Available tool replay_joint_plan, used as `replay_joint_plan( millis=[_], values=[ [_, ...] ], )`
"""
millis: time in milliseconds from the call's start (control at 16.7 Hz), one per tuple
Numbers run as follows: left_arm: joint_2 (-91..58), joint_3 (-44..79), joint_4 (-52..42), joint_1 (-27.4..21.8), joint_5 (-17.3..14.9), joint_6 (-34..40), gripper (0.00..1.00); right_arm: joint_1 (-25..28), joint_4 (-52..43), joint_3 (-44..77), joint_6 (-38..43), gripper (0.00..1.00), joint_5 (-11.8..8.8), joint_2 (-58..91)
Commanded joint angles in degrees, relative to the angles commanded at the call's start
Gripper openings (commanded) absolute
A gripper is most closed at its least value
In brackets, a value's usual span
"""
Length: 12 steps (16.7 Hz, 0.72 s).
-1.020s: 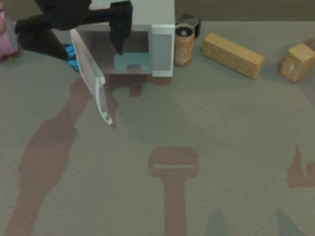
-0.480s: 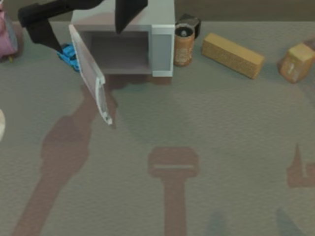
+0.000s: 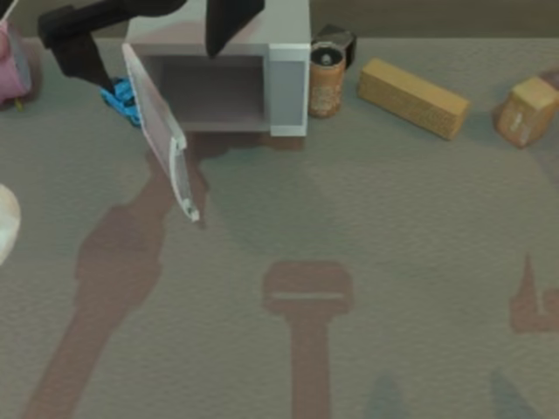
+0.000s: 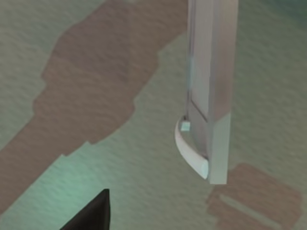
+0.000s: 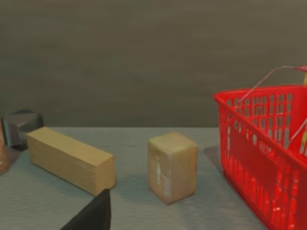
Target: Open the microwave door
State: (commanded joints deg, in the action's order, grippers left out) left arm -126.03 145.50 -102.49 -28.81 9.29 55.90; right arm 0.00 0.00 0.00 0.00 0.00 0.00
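The left gripper (image 3: 74,57) is seen at the far left of the table, lifted up and away behind the door, and nothing is held by it; whether its fingers are apart or together cannot be told from these pictures. Compared with one second ago, the dark arm has been pulled back out of the front of the microwave (image 3: 223,65), so the cavity, which was partly covered before, is now fully shown. In the last half second the arm has hardly moved.

The microwave door (image 3: 162,135) is swung wide open to the left, its free edge with the white handle (image 4: 189,151) pointing toward the near side of the table. Its angle is unchanged over the three top pictures. In the left wrist view the door is seen edge-on, well apart from the gripper.

From this it is judged that the task is not yet done.

The right arm is not seen in the top view; it is parked near a red basket (image 5: 261,148).
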Motion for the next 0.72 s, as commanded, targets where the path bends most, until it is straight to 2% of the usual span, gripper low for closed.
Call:
replay_joint_plan(
  millis=[240, 720],
  values=[
    [1.39, -7.1, 5.18, 0.39, 0.02, -0.54, 1.0, 0.0, 0.0, 0.0, 0.0, 1.0, 0.0, 0.0],
    [6.39, -28.91, 22.25, 1.79, -0.08, -1.89, 1.0, 0.0, 0.0, 0.0, 0.0, 1.0, 0.0, 0.0]
  ],
)
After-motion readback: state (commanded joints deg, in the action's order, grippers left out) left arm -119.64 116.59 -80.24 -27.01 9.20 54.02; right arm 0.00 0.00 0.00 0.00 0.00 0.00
